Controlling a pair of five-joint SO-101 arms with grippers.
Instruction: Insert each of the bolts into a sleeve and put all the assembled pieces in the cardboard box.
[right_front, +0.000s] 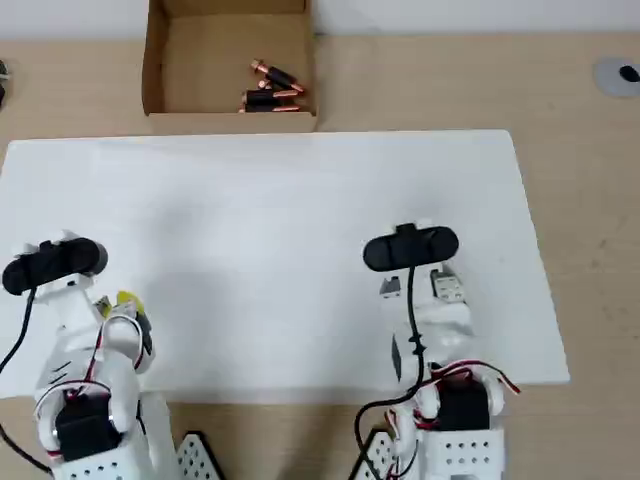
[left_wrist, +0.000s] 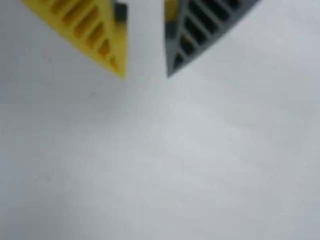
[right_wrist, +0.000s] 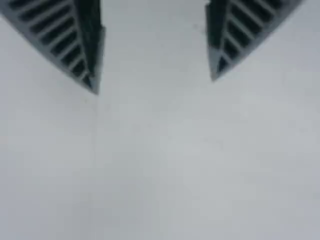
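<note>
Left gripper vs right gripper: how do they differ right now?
Colour: the left gripper has one yellow finger and one grey; the right gripper has both dark grey. Gap: the left gripper's fingertips stand closer together than the right gripper's. Shared: both open, holding nothing, over the white sheet.

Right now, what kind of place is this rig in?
Probably a lab workbench: left arm and right arm mounted at a wooden table, white mat, cardboard box of assembled pieces.
</note>
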